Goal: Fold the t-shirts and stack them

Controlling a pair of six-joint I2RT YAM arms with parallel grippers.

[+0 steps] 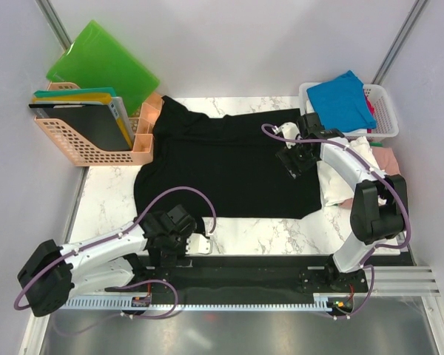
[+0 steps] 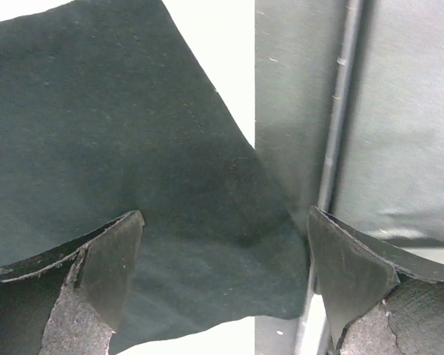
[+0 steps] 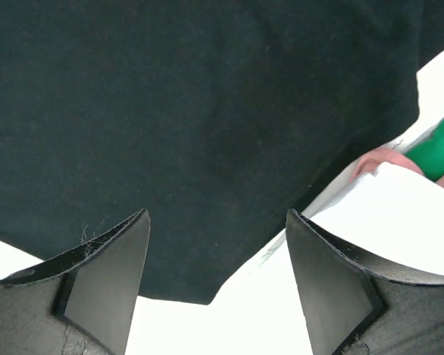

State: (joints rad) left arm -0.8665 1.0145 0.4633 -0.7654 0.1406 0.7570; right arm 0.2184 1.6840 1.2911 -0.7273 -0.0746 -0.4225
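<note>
We judge the folding barely begun; the black t-shirt point(image 1: 229, 166) lies spread on the table, unfolded; our left gripper point(image 2: 223, 213) gapes fully over its near corner, our right gripper point(image 3: 216, 212) stands wide over its right edge, both empty; the blue shirt point(image 1: 342, 96) sits in the basket point(image 1: 385, 111).

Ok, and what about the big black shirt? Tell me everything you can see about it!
The black shirt is soft, plain dark cloth, spread mostly flat on the marble table with a few wrinkles. One short sleeve reaches toward the orange basket at the far left, and the other points near left. Its right edge lies next to a white shirt. The left gripper is open over its near left corner, and the right gripper is open over its right side. Neither grips it.
</note>
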